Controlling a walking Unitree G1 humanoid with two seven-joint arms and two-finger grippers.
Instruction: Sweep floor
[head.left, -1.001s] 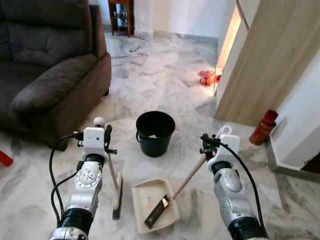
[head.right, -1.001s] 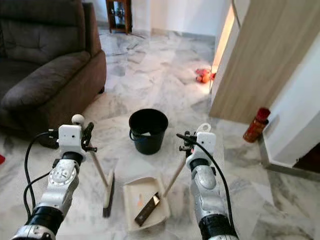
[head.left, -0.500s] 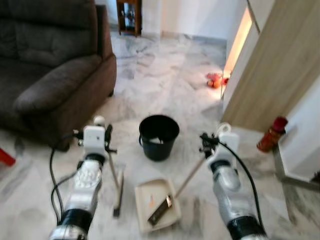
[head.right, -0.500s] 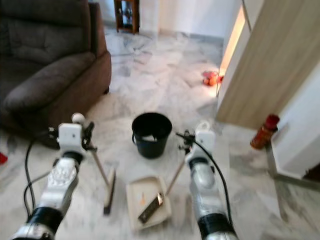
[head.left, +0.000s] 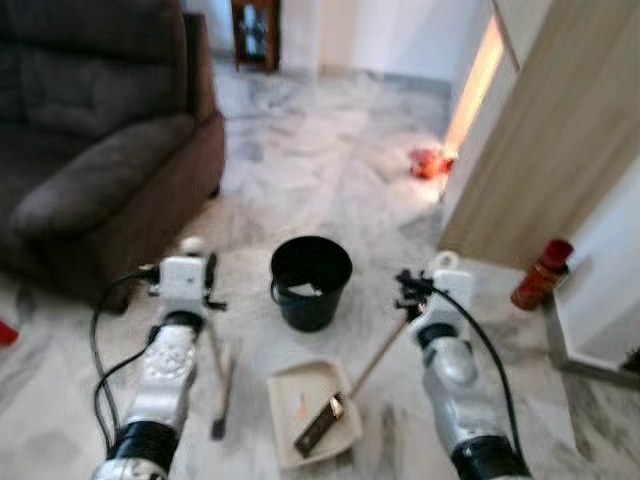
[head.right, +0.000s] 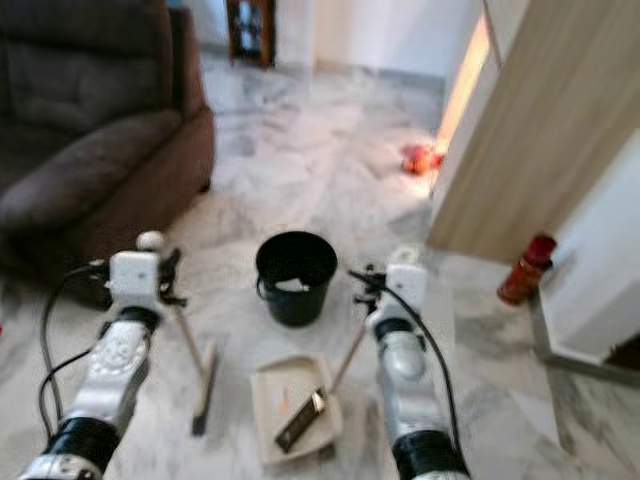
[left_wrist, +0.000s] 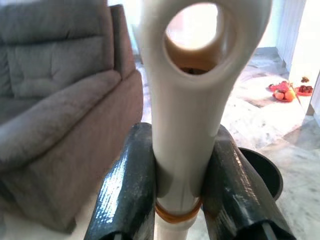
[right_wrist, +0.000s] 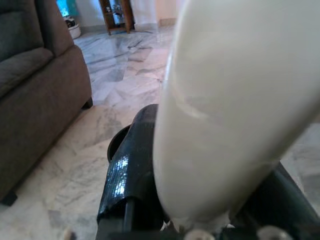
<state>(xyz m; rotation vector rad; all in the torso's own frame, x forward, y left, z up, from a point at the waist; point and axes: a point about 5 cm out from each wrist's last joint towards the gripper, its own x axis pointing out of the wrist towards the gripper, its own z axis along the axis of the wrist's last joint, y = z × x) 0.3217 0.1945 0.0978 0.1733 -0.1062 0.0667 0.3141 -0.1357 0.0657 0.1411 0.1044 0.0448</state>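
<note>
Marble floor (head.left: 330, 170): bucket (head.left: 310, 282) center, dustpan (head.left: 312, 410) at 6 o'clock, sofa (head.left: 95, 150) at 10, red bottle (head.left: 540, 273) at 3.

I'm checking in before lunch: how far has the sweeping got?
Done: an orange scrap already lies in the dustpan. In hand: the left gripper is shut on the broom, and the right gripper is shut on the dustpan handle. Left: the pan is not yet tipped into the black bucket just beyond it on the marble floor.
</note>
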